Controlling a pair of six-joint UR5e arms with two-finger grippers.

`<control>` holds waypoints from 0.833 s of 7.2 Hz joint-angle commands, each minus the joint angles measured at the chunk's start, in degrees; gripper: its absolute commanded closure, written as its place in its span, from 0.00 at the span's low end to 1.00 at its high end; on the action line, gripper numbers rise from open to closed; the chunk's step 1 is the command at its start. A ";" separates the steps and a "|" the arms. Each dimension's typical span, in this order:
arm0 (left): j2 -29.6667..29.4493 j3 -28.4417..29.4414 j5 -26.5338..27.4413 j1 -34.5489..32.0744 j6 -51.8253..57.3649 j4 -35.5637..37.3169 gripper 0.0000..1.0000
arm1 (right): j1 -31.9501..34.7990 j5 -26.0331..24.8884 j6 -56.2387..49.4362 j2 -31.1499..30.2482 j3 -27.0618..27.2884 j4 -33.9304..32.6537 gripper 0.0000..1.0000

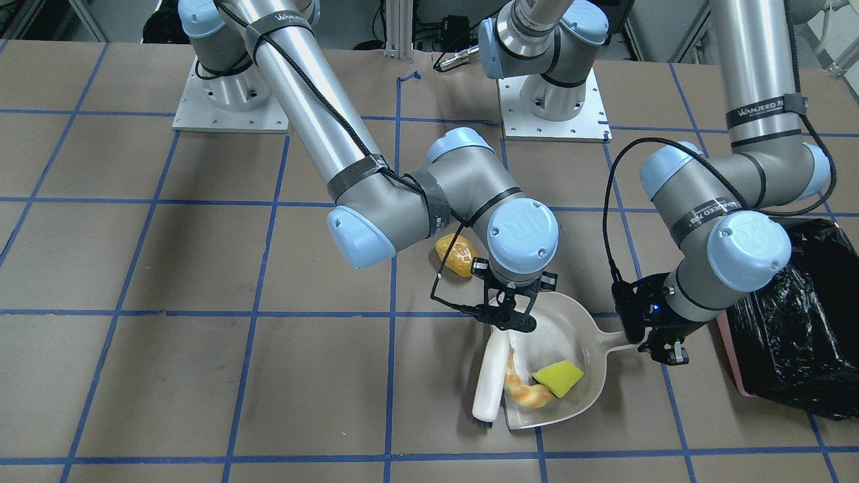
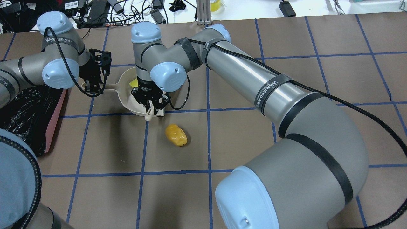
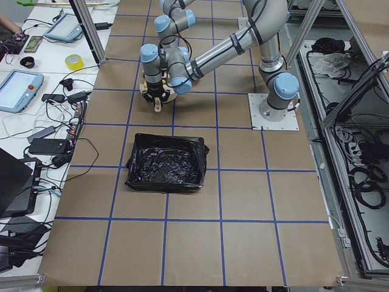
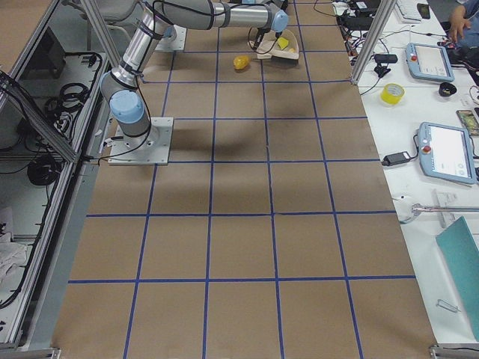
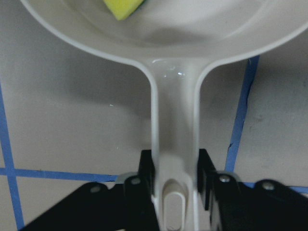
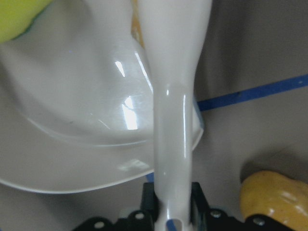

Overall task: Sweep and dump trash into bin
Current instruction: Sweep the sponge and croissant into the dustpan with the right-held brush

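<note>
Beside bin (image 1: 798, 322) — L gripper (image 5: 175, 174) clamped on dustpan handle (image 5: 175, 115), R gripper (image 6: 173, 204) on brush (image 1: 490, 382).

Taking the front-facing view with the dustpan (image 1: 570, 322) as the dial's centre, free room lies from 6 round to 10 o'clock, where the table (image 1: 201, 376) shows bare brown paper with blue tape lines. Close in at 9 o'clock the white brush (image 1: 488, 379) lies along the pan's mouth and bars that side. The right gripper (image 1: 510, 320), clamped on the brush, and its wrist hang over 12 o'clock. Beside them lies the potato-shaped lump (image 1: 456, 255) at 11 o'clock, and a black cable (image 1: 437, 276) loops just beside it. At 3 o'clock the left gripper (image 1: 652, 343) clamps the pan's handle. Together with the arm joints above it, it fills the gap to the bin (image 1: 798, 315).
</note>
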 commanded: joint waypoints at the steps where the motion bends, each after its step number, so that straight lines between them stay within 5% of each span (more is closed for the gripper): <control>1: 0.09 0.09 0.00 0.00 0.00 0.12 0.95 | 0.41 4.38 0.14 0.91 -3.53 0.00 1.00; 3: 0.17 0.09 0.00 0.00 0.26 0.12 0.95 | -0.81 -2.92 -3.43 -0.13 -2.92 3.39 1.00; 6: 6.56 -5.50 2.63 0.61 5.00 -2.16 0.95 | -5.81 -13.94 -12.22 -7.93 0.14 19.64 1.00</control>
